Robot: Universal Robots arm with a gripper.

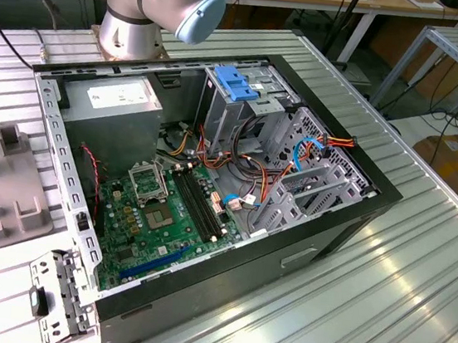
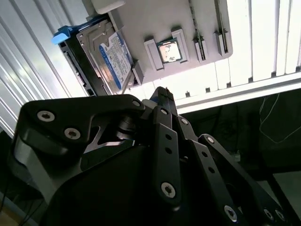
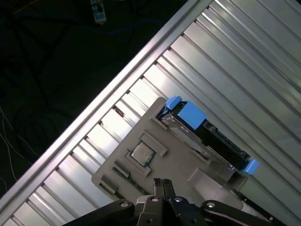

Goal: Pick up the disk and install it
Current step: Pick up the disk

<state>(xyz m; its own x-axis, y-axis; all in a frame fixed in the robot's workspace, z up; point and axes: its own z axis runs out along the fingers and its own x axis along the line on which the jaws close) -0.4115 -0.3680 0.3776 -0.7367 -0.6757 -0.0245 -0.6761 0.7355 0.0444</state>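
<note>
Disk [image 3: 207, 134] partly hidden by fixture [image 3: 181, 157]

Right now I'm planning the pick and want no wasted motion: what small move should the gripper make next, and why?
Probably shift sideways to centre over the disk. The gripper is shut, holds nothing, and hangs over the grey holder near the chip, while the disk stands on edge along the holder's side.

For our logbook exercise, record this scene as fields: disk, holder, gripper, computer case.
disk: silver-grey rectangular hard drive with blue side rails, standing on edge in holder
holder: grey plastic fixture tray on ribbed metal table
gripper: black fingers shut, holding nothing, apart from disk
case: open black tower computer case, lying on its side
</note>
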